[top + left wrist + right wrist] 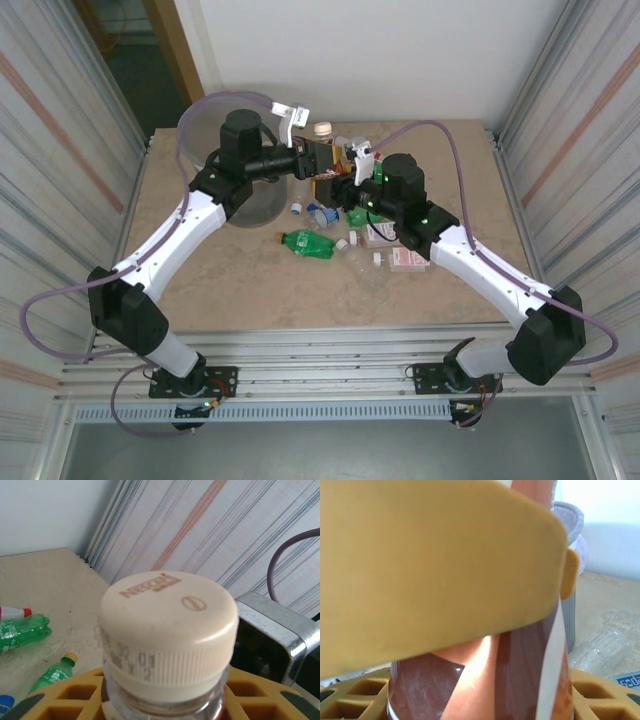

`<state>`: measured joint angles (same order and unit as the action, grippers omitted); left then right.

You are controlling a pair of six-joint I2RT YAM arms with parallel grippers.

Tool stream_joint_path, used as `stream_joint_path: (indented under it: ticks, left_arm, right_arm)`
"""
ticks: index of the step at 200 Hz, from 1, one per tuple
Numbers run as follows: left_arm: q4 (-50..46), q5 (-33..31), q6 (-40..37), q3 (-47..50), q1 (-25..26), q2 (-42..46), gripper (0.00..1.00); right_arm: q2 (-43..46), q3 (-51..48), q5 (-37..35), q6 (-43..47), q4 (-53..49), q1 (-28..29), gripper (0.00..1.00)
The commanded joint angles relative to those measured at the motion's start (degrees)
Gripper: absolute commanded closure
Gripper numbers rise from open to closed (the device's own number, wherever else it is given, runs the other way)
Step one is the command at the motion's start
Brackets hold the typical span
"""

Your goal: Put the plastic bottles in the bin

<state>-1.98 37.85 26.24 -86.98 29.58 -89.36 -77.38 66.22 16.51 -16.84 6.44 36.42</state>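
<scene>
Gripping the brown Nescafé bottle (167, 630) across its body, the right gripper (352, 185) has its jaws closed on it. The left gripper (318, 160) straddles the neck, cap toward that wrist — contact I cannot tell. The bin (262, 203) stands just left — the left arm's side.

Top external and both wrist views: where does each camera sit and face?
Top external: above and behind the bases, looking down on the table; both arms, left gripper, right gripper show.
Left wrist: on the left arm, facing the striped wall past a cream-capped bottle; two yellow fingers show.
Right wrist: on the right arm, facing the bin past a brown bottle between its yellow fingers.
Shared: the bin, in top external and right wrist.
</scene>
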Motion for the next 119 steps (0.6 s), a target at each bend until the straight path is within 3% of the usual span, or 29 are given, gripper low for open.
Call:
stream_joint_path:
  ticks: [1,36,41,86,119]
  left_arm:
    - [-1.75,-2.9,-2.35,-0.69,-1.06,2.38,0.85]
    - [-8.65,-11.24,-9.51,-3.61,-2.67,4.91,0.91]
    - [-10.04,-13.59,-11.17,-4.26,-2.82,5.27,0.92]
    - [-20.39,-38.39,-25.37,-12.88,-4.37,4.32,0.93]
    - [-25.99,-47.47,-30.57,-22.17,-7.92,-2.35,0.94]
  right_arm:
    - [0.21,1.62,-1.39,2.2,0.42,0.42,0.33]
    - [2.79,-0.15,-5.25,2.27,-1.26,0.44,0.09]
    - [3.21,-0.57,-6.21,2.22,-1.82,0.43,0.01]
    - [8.17,-3.71,-13.53,-1.01,-7.15,0.18,0.02]
    - [12.77,-6.63,-17.59,-3.73,-11.2,-0.21,0.02]
